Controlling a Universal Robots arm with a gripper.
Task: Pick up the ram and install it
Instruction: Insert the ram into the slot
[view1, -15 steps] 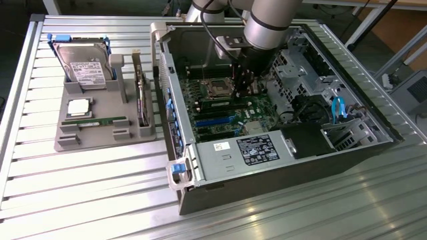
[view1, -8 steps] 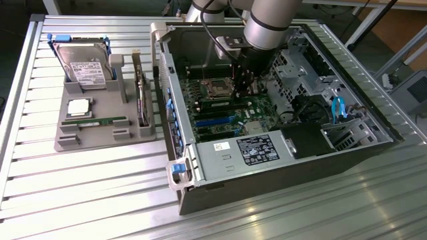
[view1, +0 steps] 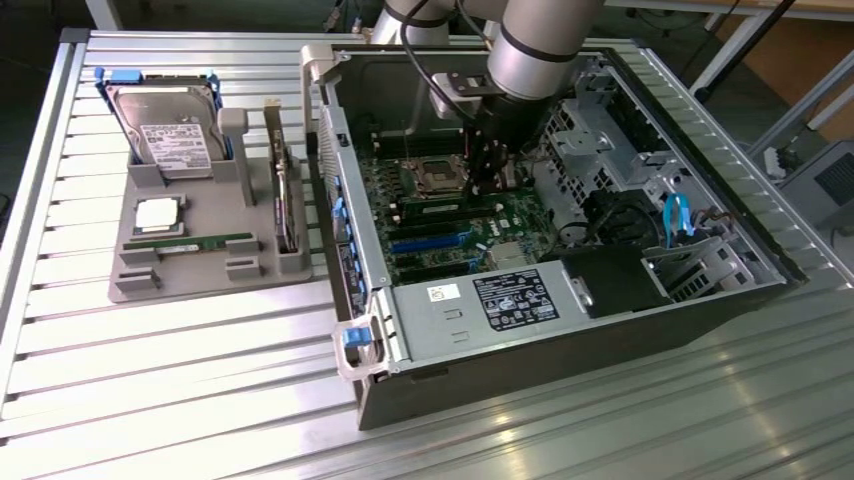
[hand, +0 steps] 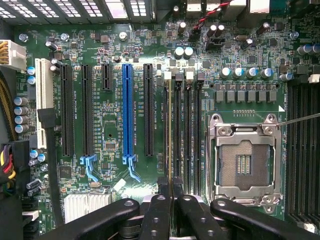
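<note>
The claw (hand: 171, 186) grips the ram (hand: 171, 130), holding it on its edge over a slot beside the empty chip socket (hand: 243, 162). It looks picked up but not clicked in.

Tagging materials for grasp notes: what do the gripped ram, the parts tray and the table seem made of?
The ram: thin olive board seen edge-on, likely fibreglass laminate. The parts tray: matte grey plastic, probably; dull, no glare. The table: likely bare aluminium; ribbed silver slats with bright reflections.
</note>
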